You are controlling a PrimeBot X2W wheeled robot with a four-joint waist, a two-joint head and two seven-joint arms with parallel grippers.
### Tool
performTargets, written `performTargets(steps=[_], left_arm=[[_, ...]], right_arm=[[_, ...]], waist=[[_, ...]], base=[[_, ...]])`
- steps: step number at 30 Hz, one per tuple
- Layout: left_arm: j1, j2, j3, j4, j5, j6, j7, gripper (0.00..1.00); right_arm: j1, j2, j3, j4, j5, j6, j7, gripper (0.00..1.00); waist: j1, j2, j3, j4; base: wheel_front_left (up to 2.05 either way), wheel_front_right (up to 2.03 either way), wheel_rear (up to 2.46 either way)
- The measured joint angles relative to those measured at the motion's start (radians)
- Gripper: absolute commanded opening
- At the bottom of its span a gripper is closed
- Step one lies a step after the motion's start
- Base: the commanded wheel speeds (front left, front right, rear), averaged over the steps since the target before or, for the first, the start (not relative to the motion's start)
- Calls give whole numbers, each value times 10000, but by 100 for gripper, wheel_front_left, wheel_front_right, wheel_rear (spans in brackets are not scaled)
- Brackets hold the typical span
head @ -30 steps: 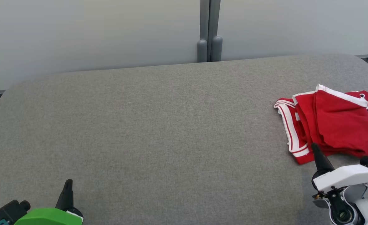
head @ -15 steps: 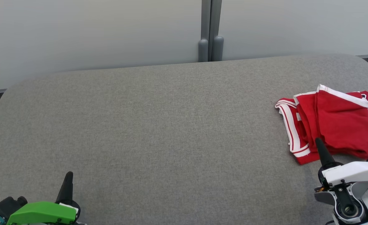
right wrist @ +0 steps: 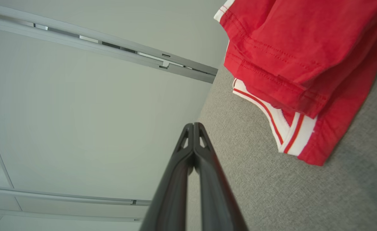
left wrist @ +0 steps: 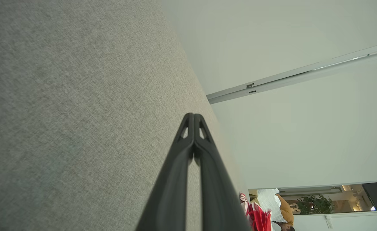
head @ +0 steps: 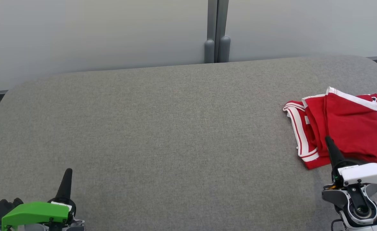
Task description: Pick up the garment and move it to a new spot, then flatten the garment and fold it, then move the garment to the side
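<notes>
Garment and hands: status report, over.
Left hand shut, empty. Right hand shut, empty, beside garment. It lies folded at table right side. Nothing obstructing.

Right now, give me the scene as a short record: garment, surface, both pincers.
garment: red jersey, white-and-red trim, black numerals, folded in layers
garment place: lying on the right side of the grey fabric tabletop
left pincer: shut, empty, over bare tabletop at the near left
right pincer: shut, empty, by the jersey's near edge, not gripping it
backdrop: pale wall panels
</notes>
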Motion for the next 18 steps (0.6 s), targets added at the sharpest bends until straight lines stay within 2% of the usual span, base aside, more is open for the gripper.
performTargets(steps=[18], left_arm=[[-357,-228,454,69,-1772,-374,527,0]], right_arm=[[-89,458,-844,31,1789,437,518,0]], waist=[[0,0,19,55]], base=[[0,0,0]])
